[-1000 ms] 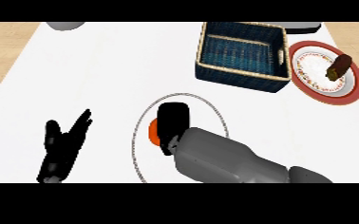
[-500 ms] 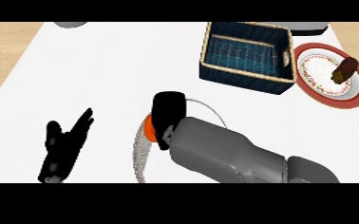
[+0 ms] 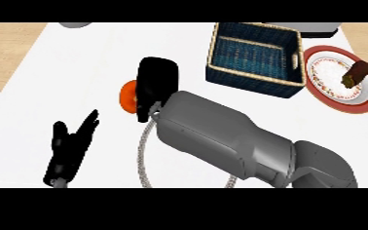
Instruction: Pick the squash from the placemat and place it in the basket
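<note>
Right hand curls over the orange squash (axis hidden); dark blue basket at two o'clock, nothing visible inside.

White counter seen from steeply above, with wood-toned strips at its two sides.

The counter's top is plain white and evenly lit, with no hard shadows on it. A light wood-grained surface runs down the left edge, and a narrow piece of the same tone shows at the upper right corner. At the far edge a grey rounded object is cut off at upper left, and a pale grey one at upper right; what either is cannot be told.
</note>
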